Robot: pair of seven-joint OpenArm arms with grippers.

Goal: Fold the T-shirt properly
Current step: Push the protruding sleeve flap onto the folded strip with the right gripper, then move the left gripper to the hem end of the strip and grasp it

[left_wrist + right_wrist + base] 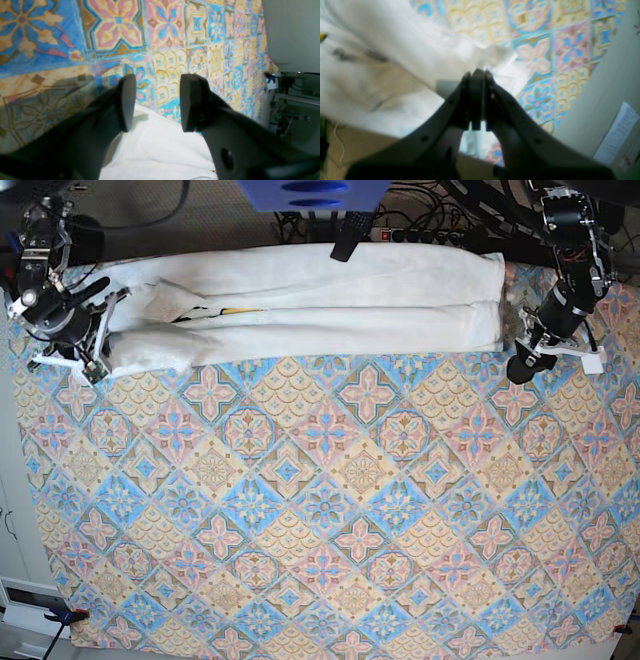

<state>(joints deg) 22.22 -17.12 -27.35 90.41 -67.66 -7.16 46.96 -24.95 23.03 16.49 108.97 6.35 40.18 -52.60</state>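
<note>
Patterned tile cloth (200, 37) fills our left wrist view; left pincer (156, 102) gapes above the T-shirt (155, 147) edge. Right wrist: right pincer (477, 75) clamps a T-shirt corner. Base: a long band along the counter's (330, 520) far edge; cross folds remain.

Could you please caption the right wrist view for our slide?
Right gripper shut on an edge of the white T-shirt above the patterned tablecloth.
</note>
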